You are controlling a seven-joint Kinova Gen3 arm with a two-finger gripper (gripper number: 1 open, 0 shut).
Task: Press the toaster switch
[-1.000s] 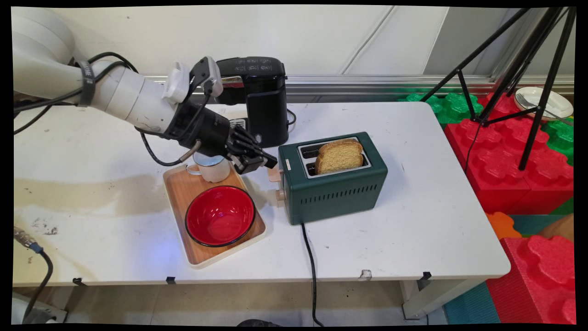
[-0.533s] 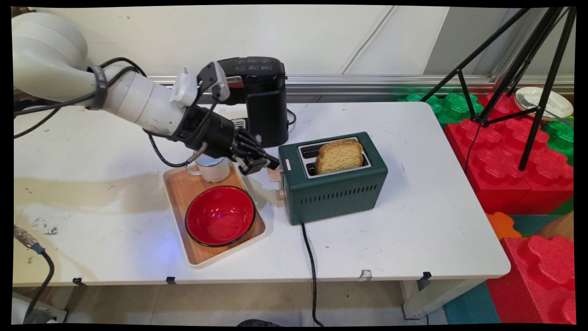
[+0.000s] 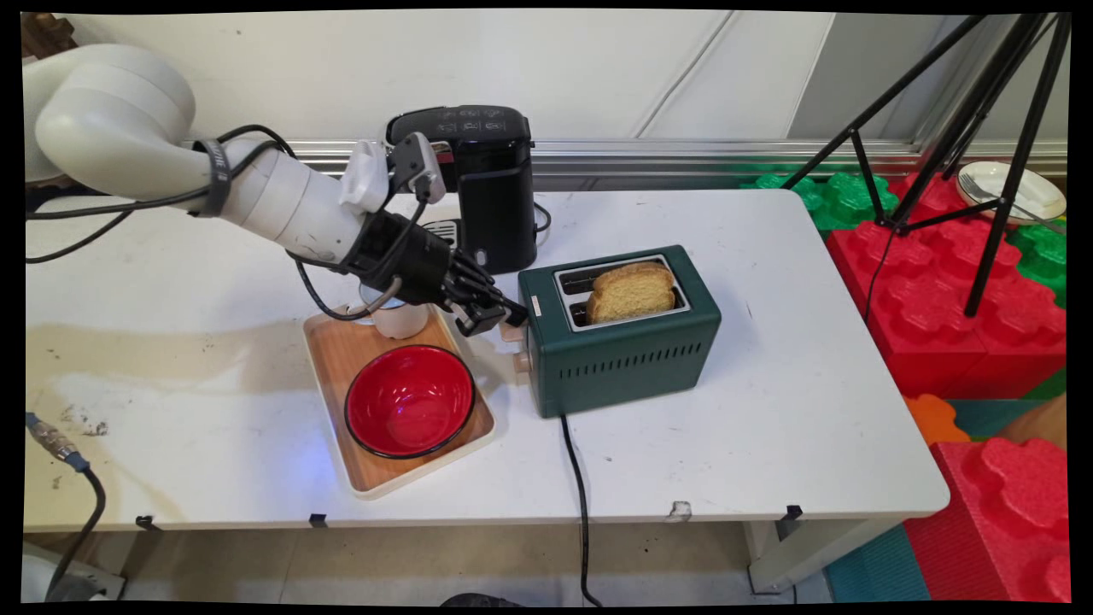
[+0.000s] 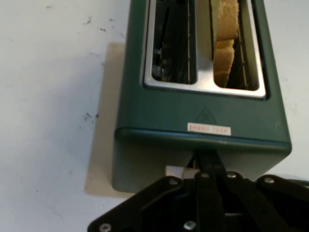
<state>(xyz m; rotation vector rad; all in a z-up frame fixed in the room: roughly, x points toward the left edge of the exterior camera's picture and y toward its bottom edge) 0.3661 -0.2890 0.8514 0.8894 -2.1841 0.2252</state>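
Note:
A dark green two-slot toaster (image 3: 623, 359) stands mid-table, with a slice of browned bread (image 3: 632, 290) standing up out of its nearer slot. My gripper (image 3: 504, 314) is shut, and its tips are against the top of the toaster's left end, just above the beige lever (image 3: 511, 329). In the hand view the toaster (image 4: 203, 111) fills the frame and the bread (image 4: 224, 48) is in the right slot, while the other slot holds nothing. The closed fingers (image 4: 207, 164) meet the toaster's end edge, with the pale lever (image 4: 175, 171) just to their left.
A wooden tray (image 3: 341, 350) left of the toaster carries a red bowl (image 3: 408, 400) and a white cup (image 3: 400, 320), which is partly under my wrist. A black coffee machine (image 3: 491, 188) stands behind. The toaster's cord (image 3: 576, 478) runs off the near edge. A tripod and foam blocks stand off to the right.
My arm has come down a little. The gripper was already at the toaster's left end. The bread has sunk slightly in its slot.

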